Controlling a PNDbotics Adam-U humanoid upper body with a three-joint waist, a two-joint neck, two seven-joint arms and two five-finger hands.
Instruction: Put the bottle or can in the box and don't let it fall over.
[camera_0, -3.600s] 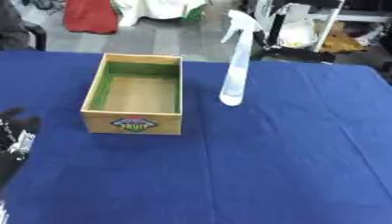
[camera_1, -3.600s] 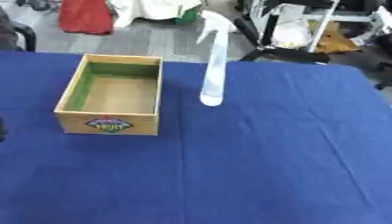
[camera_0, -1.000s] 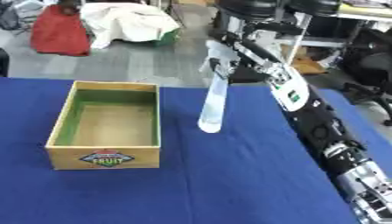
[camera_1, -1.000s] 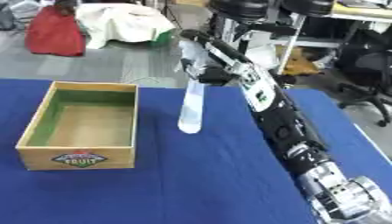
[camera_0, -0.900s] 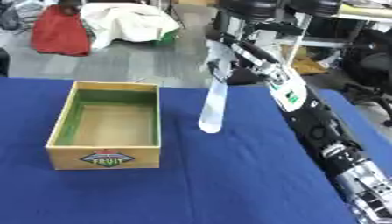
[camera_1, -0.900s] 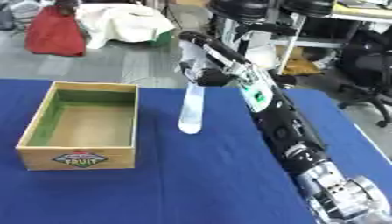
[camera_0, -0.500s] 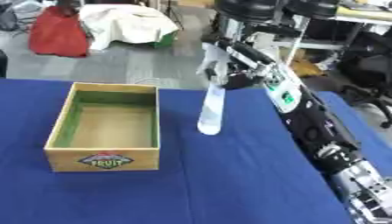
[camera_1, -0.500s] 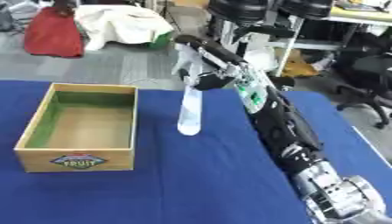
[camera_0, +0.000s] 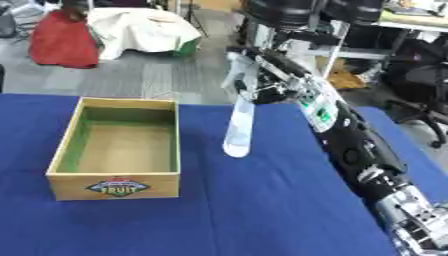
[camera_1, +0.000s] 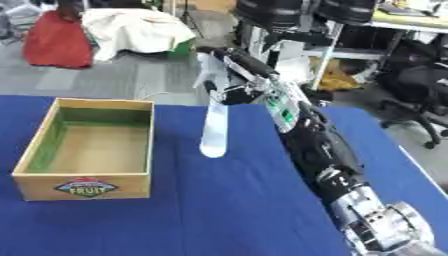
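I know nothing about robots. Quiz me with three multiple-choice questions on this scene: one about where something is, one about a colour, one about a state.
1. Where is the spray bottle?
A. Inside the box
B. On the cloth, to the right of the box
C. On the floor

2. What colour is the cloth on the table?
A. Blue
B. Red
C. White

3. What is in the box?
A. A can
B. The bottle
C. Nothing

Answers:
1 B: the spray bottle stands on the cloth beside the box, with the right hand at its top.
2 A: the table cloth is deep blue.
3 C: only the box's bare floor and green inner walls show.
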